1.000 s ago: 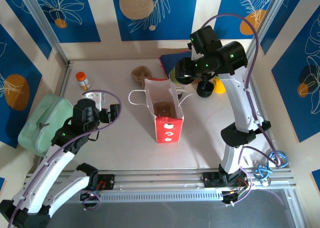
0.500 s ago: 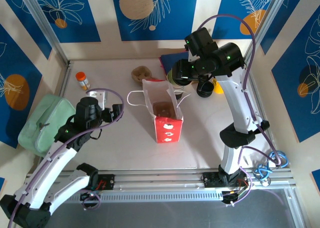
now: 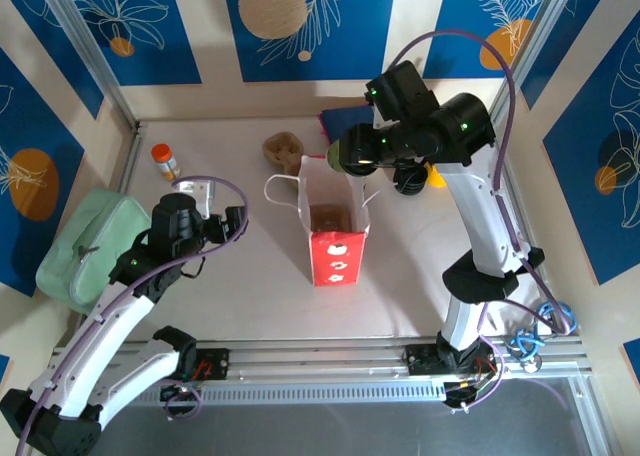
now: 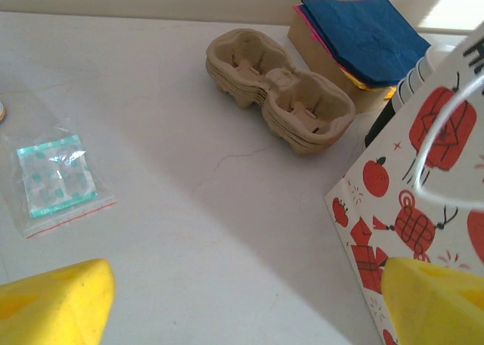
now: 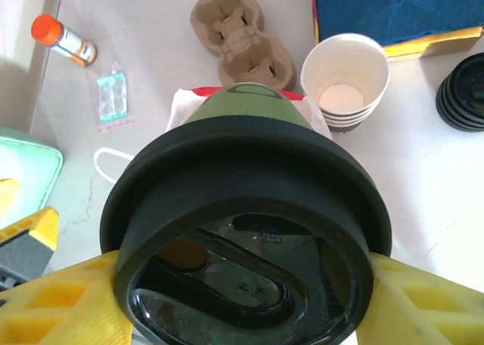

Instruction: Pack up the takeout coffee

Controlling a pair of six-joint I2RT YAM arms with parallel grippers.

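Note:
The takeout coffee, a green paper cup under a black lid, sits between the yellow fingers of my right gripper, which is shut on it. In the top view the cup hangs at the back edge of the open red-and-white paper bag, with my right gripper around it. A brown carrier lies inside the bag. My left gripper stands open and empty over the table left of the bag, its fingertips wide apart.
A stack of brown carriers and blue napkins lie behind the bag. Stacked white cups and black lids stand at the back right. An orange-capped bottle, a sachet and a green pouch sit at the left.
My right arm has carried the cup leftward, from behind the bag's right corner to over its back edge. The left gripper has edged slightly toward the bag.

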